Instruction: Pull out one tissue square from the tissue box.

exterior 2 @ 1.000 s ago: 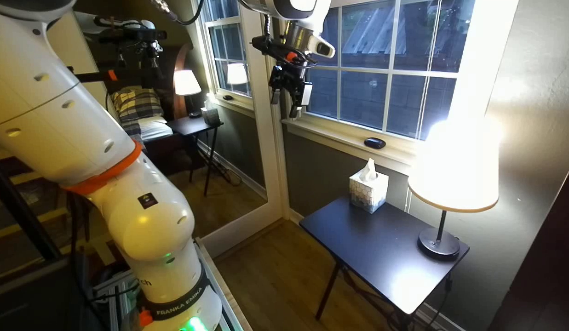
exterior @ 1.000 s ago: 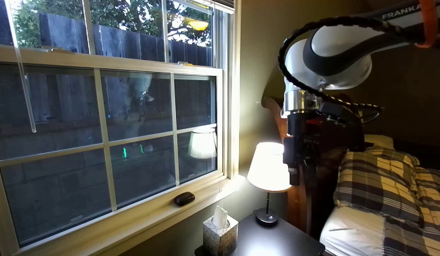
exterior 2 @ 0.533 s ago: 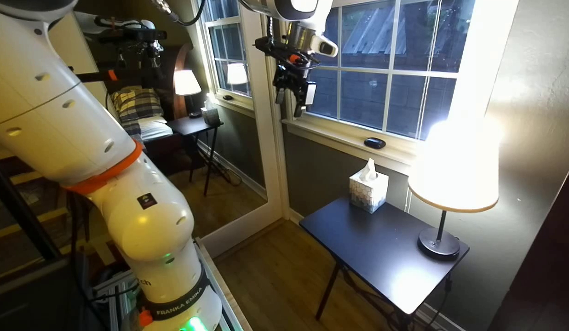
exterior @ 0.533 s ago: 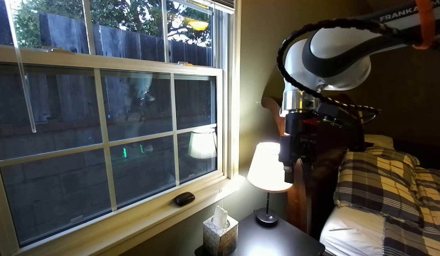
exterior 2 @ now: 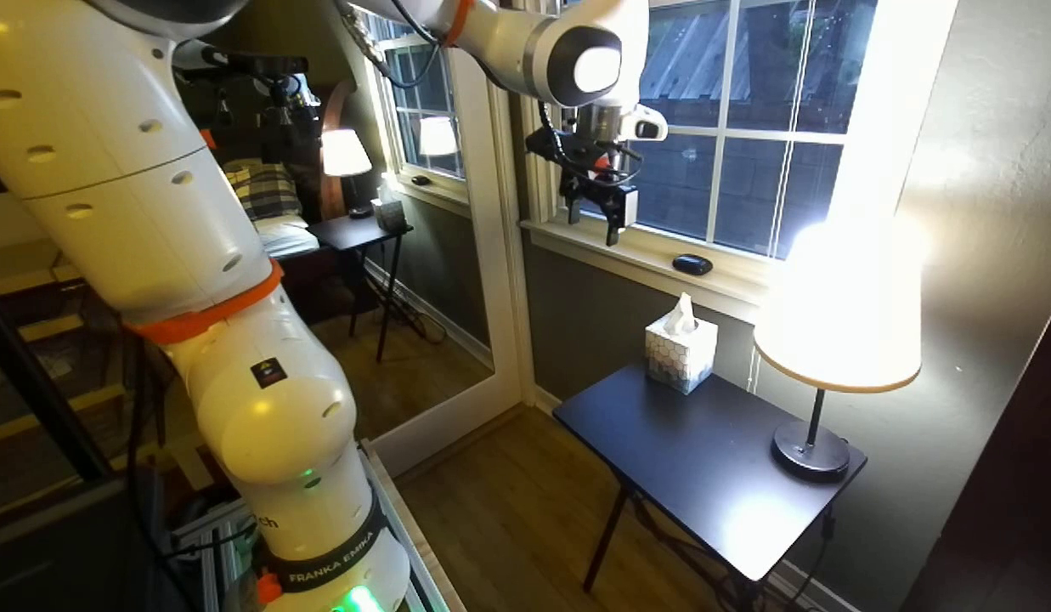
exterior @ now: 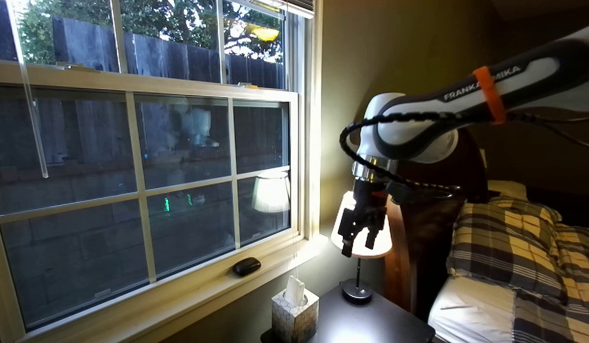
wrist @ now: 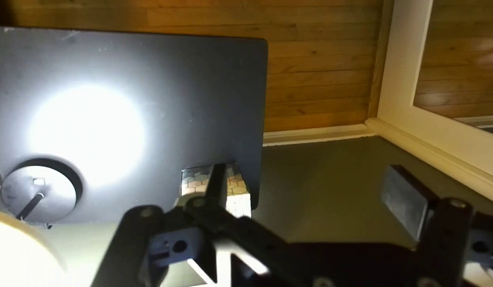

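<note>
The tissue square (exterior 2: 681, 318) stands up out of the tissue box (exterior 2: 680, 357), long axis near vertical, tip pointing up. The box sits upright on the table (exterior 2: 652, 433), apart from the lamp (exterior 2: 839, 331); higher, the gripper (exterior 2: 593, 229) hangs with jaws spread, well clear of the tissue square.

Fingers (wrist: 405, 203) wide apart, one in front of the tissue box (wrist: 237, 186) on the dark tabletop (wrist: 202, 87).
</note>
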You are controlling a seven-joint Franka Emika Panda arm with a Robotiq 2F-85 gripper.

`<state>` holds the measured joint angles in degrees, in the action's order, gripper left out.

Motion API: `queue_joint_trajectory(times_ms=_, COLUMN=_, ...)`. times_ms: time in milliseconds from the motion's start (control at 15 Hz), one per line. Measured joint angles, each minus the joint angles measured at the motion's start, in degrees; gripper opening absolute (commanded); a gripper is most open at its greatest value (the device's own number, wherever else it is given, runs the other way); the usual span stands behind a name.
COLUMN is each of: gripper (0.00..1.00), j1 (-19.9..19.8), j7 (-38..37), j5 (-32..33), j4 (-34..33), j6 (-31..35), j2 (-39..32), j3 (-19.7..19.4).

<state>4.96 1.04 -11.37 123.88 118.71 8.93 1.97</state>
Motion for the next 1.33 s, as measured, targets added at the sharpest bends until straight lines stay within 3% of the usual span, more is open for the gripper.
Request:
queue_joint_trajectory(times_ms=333, gripper=1.0, j1=0.11, j7=3.36, j5=6.57, j4=0.72, j6=19.23, j2=-9.57, j3=1.24)
queue_joint_trajectory(times_ms=667, gripper=1.0, j1=0.18, j7=-0.65, j5=16.07, j4=0.09, j6=32.4, j2=-17.19, j3=1.39)
queue_joint_trajectory(times_ms=1333, gripper=1.0, j1=0.15, j7=-2.01, j5=18.12, j4=-0.9, j6=33.73, j2=-18.87, j3=1.26)
